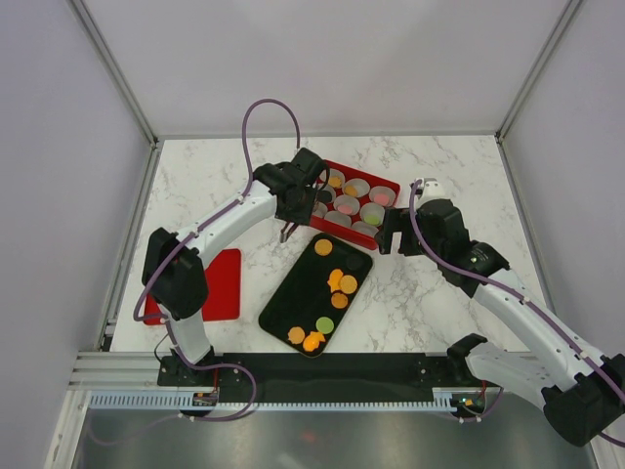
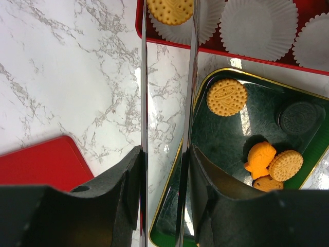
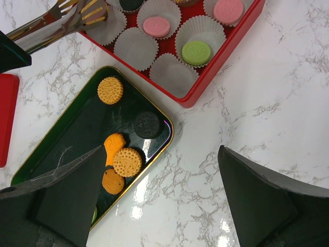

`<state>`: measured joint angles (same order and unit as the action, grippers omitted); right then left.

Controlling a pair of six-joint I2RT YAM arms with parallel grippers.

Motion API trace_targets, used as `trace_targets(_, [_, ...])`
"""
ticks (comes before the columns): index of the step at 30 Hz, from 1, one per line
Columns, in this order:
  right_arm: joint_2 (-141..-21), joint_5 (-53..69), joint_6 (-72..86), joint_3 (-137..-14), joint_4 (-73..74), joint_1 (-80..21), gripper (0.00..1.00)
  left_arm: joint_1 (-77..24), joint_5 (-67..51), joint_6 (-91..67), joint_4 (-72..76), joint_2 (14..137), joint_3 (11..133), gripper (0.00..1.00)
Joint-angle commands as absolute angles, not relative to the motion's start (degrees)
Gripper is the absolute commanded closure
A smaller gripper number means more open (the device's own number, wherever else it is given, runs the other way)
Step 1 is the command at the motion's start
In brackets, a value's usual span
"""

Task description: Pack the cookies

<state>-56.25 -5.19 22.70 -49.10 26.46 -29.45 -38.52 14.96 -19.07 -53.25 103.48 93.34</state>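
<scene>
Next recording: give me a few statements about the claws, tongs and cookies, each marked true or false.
1. The left claw grips metal tongs. True.
2. A green cookie is between the tongs' tips. False: an orange cookie is there.
3. The right claw is open and empty. True.
4. The dark tray is bare. False: several cookies lie on it.
5. A green cookie sits in a paper cup in the red box. True.
</scene>
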Motion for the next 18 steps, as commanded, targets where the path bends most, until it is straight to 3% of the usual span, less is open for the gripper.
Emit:
trace_targets(1, [-55.11, -5.71, 22.24, -48.87, 24.52, -29.44, 0.02, -38.23, 15.47, -16.44, -51.50, 101.43, 93.08, 0.56])
trace_targets(18, [-55.02, -6.85, 22.24, -48.96, 25.05, -29.36, 0.02, -38.23, 15.21, -15.73, -51.50, 99.93, 92.90, 0.48])
